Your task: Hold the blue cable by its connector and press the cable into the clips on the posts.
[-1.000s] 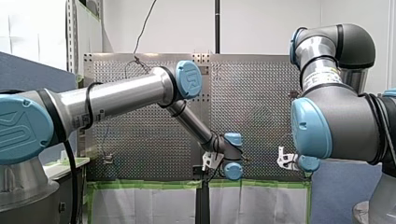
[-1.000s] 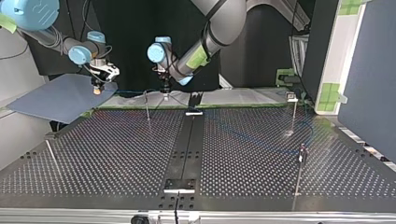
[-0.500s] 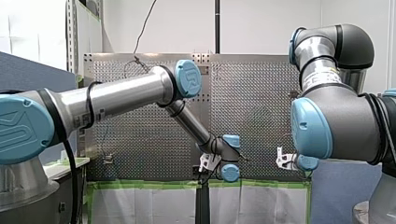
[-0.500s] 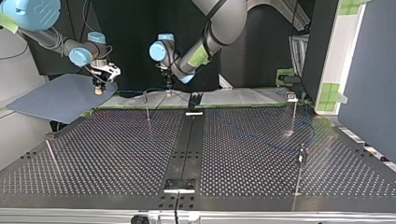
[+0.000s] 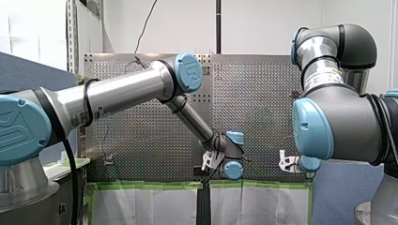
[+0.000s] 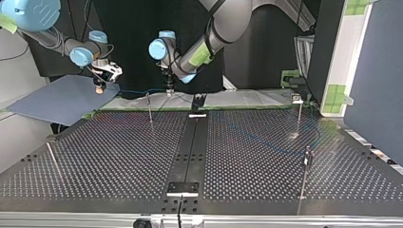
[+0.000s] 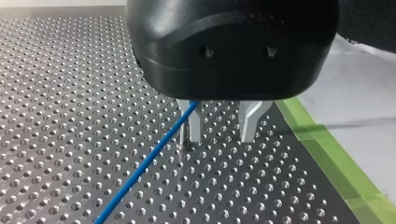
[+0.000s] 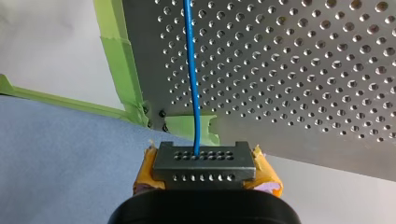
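- Off the far edge of the perforated metal table point(image 6: 119, 156), at the top view's left, my right gripper point(image 8: 204, 173) clamps the dark rectangular connector point(image 8: 204, 158) between yellow pads point(image 8: 144, 173).
- The thin blue cable point(image 8: 194, 70) leaves the connector, crosses the table and passes beside one metal finger point(image 7: 196, 128) of my left gripper point(image 7: 220, 139), whose jaws stand apart and grip nothing.

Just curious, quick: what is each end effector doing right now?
Left end effector: open; the blue cable passes beside it.
Right end effector: closed on the cable's connector.
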`<action>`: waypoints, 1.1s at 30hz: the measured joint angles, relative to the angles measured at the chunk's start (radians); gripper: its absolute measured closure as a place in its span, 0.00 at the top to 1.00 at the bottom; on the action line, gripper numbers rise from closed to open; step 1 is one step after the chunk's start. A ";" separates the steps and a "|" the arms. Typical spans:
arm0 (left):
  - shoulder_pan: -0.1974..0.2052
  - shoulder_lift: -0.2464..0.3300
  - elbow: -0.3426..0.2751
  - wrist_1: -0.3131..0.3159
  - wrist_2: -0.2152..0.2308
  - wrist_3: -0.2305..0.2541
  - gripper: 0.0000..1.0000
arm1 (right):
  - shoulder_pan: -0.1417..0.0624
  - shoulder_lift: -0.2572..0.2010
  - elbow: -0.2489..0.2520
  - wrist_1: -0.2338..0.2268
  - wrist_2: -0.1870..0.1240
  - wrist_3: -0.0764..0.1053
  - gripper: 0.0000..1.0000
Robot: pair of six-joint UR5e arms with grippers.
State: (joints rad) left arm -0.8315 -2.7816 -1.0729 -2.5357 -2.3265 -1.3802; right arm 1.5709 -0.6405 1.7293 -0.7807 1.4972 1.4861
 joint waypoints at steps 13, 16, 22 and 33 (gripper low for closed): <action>0.008 0.003 0.012 -0.006 0.000 -0.002 0.41 | -0.006 -0.002 -0.010 -0.010 -0.024 0.014 0.00; 0.007 0.008 0.015 -0.013 -0.002 -0.005 0.41 | -0.009 -0.004 -0.012 -0.008 -0.030 0.015 0.00; 0.008 0.015 0.018 -0.021 -0.002 -0.011 0.41 | -0.022 -0.012 -0.011 -0.006 -0.037 0.020 0.00; 0.005 0.015 0.034 -0.027 0.001 -0.011 0.41 | -0.031 -0.030 -0.002 -0.009 -0.055 0.024 0.00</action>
State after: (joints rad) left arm -0.8265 -2.7665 -1.0391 -2.5631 -2.3254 -1.3913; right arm 1.5401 -0.6701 1.7275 -0.7899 1.4422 1.5097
